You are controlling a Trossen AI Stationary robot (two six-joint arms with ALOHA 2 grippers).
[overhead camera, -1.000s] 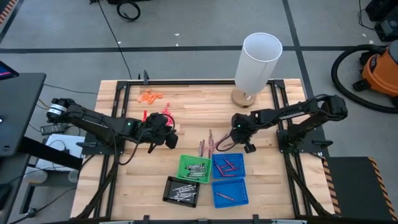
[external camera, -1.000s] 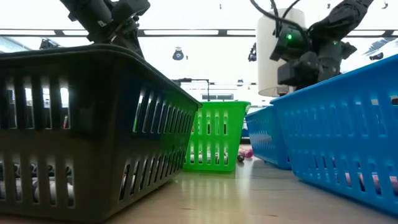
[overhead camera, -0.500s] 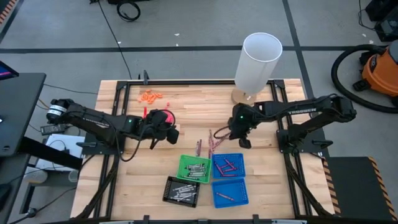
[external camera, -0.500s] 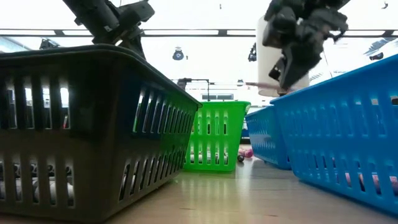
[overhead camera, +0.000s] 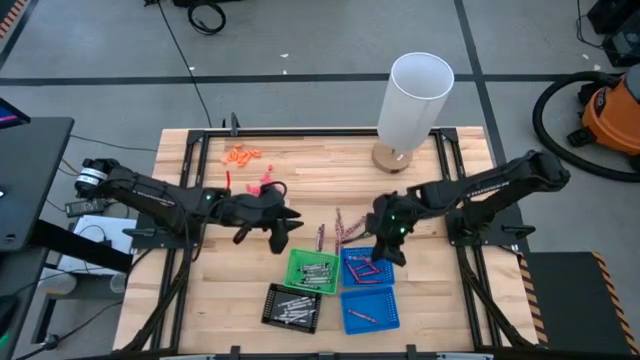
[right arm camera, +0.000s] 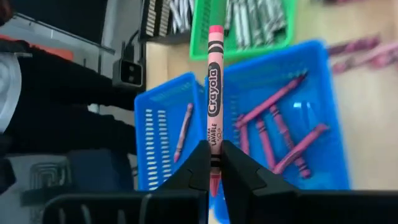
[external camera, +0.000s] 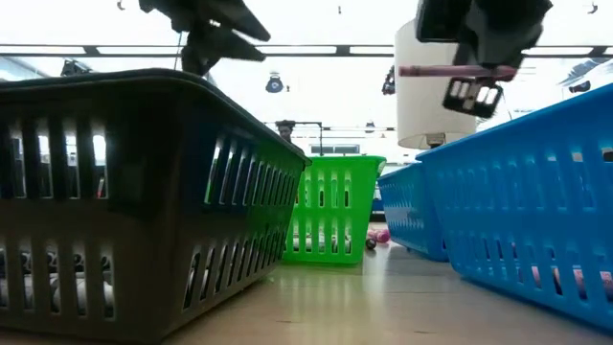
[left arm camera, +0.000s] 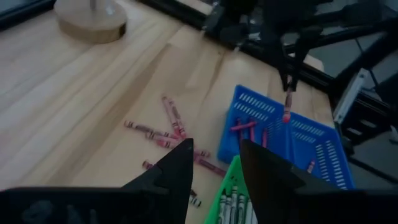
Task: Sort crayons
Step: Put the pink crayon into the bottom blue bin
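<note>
Light is even and bright in the high view, w/ only soft, short shadows under the arms on the table point(overhead camera: 300, 160). In the low view the ceiling strip lights at top of frame are blown out to white, so the black basket point(external camera: 124, 192) at left is backlit, nearly a silhouette. Left wrist view is soft overall, dark at upper right. Right wrist view: the pink crayon point(right arm camera: 214, 99) is sharp, the background blurred.

white tube point(overhead camera: 414, 97) on wood base | orange bits point(overhead camera: 241, 155) | vacuum point(overhead camera: 606, 110)
</note>
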